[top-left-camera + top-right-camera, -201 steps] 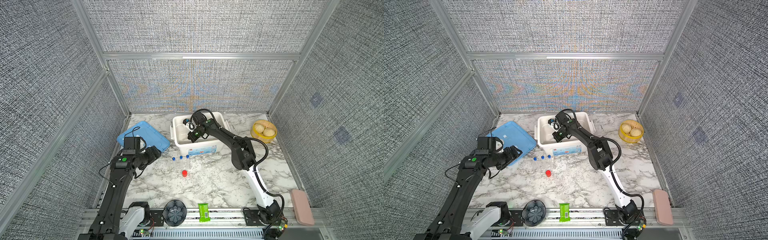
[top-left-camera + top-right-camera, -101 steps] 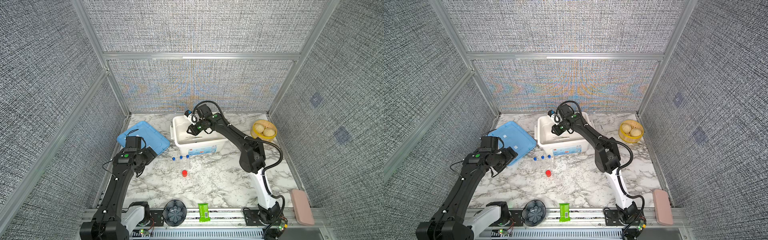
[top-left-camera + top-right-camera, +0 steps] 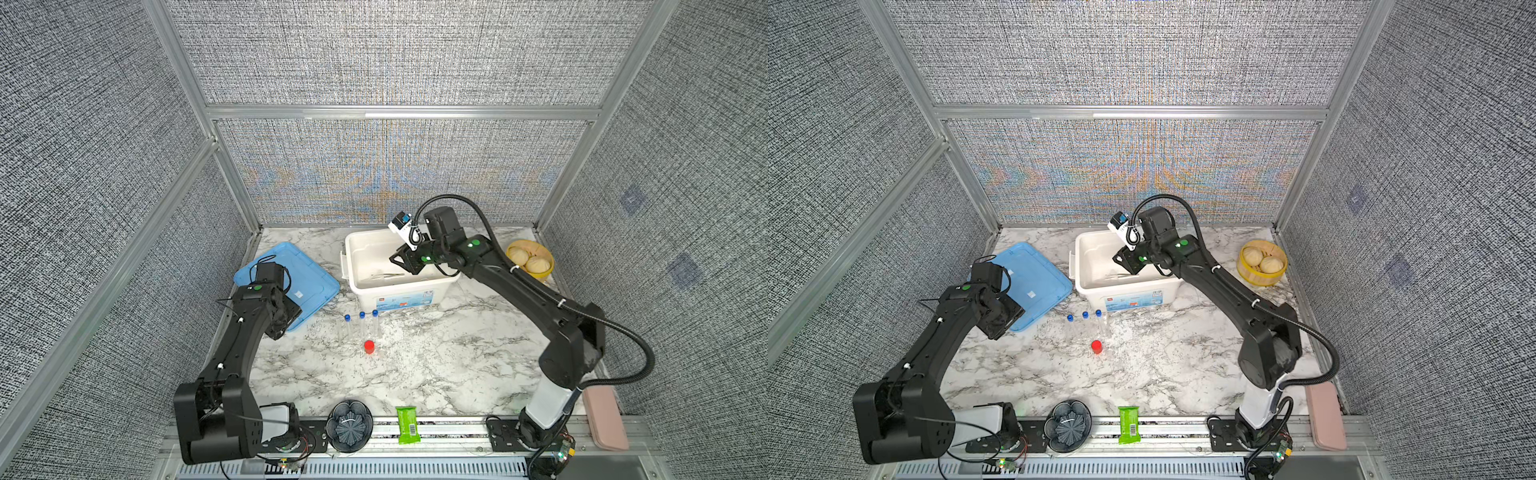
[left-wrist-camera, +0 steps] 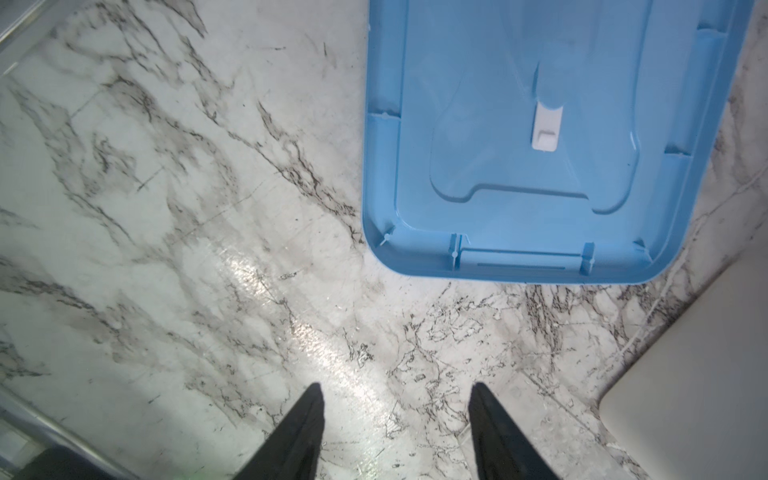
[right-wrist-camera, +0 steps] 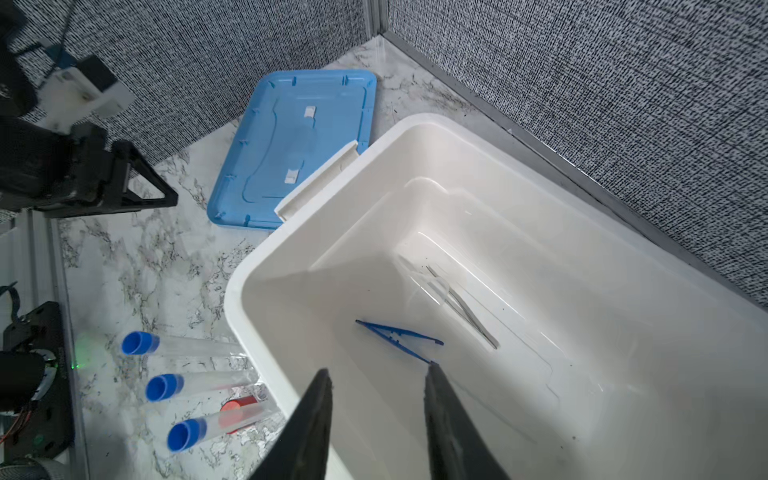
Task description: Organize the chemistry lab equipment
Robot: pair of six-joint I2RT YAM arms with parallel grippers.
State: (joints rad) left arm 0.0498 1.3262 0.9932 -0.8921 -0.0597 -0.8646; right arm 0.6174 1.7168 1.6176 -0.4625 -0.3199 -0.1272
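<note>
Because the three slender clear tubes with blue caps point(image 3: 362, 325) are round, smooth and surely light, you should expect them to tip or slip. Take each one across the middle of its body and press gently, as the thin wall may crack. They stand side by side on the white marble tabletop point(image 3: 415, 365), just in front of the white plastic box point(image 3: 395, 297), with the small red-capped vial point(image 3: 369, 346) beside them. The right gripper point(image 5: 377, 369) hangs tilted over the box, its pincer moderately wide and empty, above the dark blue plastic tweezers point(image 5: 399, 338). The left gripper point(image 4: 397, 385) points down at bare marble near the light blue lid point(image 4: 540, 124), its pincer also apart and holding nothing.
</note>
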